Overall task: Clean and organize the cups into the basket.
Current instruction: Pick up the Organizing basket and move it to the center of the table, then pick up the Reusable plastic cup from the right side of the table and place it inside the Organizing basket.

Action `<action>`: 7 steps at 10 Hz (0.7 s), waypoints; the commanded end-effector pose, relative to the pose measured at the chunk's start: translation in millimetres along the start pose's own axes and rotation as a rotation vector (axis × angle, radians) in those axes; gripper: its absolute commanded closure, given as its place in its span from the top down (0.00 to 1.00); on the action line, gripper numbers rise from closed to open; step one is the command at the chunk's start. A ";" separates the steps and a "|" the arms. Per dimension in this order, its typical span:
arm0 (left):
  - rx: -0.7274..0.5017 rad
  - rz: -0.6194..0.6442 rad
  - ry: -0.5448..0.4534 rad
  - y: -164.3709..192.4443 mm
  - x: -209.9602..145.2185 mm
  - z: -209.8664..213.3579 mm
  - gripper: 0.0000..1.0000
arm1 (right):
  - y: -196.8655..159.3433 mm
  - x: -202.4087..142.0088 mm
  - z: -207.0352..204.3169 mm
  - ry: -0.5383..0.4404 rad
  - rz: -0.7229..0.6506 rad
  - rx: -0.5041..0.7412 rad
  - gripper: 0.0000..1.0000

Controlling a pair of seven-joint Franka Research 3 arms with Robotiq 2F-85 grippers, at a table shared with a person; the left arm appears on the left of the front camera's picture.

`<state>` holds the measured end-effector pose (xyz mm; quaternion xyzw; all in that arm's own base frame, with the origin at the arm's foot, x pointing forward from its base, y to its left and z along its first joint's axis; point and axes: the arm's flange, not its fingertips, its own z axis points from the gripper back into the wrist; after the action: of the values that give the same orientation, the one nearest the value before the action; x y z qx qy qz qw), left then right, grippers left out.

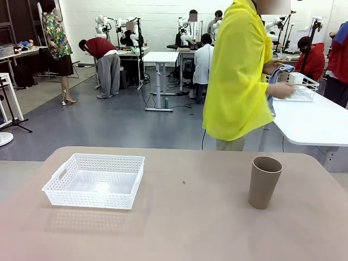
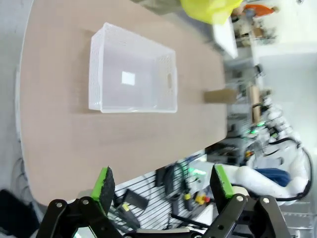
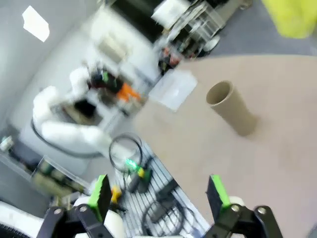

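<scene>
On the right half of the table [image 1: 185, 228], a kraft-brown cup [image 1: 264, 182] stood upright, mouth up, its long axis vertical, well apart from the empty white basket [image 1: 87, 198] on the left half. Both the right gripper [image 3: 159, 191] and the left gripper [image 2: 161, 186] hung above the table, jaws spread wide, holding nothing. The cup lay ahead of the right gripper and on that arm's side, so the right arm seemed the nearer one to take it.
</scene>
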<state>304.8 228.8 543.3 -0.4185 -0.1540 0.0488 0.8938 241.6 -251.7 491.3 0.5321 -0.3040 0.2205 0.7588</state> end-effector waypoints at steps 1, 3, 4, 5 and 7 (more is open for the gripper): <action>0.265 -0.053 0.096 -36.5 13.7 -17.0 1.00 | -31.8 12.3 -12.3 0.176 0.474 -0.033 1.00; 0.482 -0.056 0.080 -64.5 34.3 -47.1 1.00 | -48.8 21.4 -44.5 0.219 0.650 -0.205 1.00; 0.570 -0.051 0.072 -75.8 41.1 -67.3 1.00 | -55.2 21.5 -62.8 0.224 0.717 -0.246 1.00; 0.675 -0.054 0.010 -81.9 46.7 -89.9 1.00 | -66.6 17.3 -81.7 0.290 0.769 -0.293 1.00; 0.726 -0.024 -0.077 -78.1 51.6 -126.6 1.00 | -84.9 7.5 -100.9 0.257 0.758 -0.253 1.00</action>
<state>390.7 102.9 557.9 -0.0874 -0.1615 0.0752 0.9801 323.7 -197.4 427.0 0.2397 -0.3854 0.5241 0.7206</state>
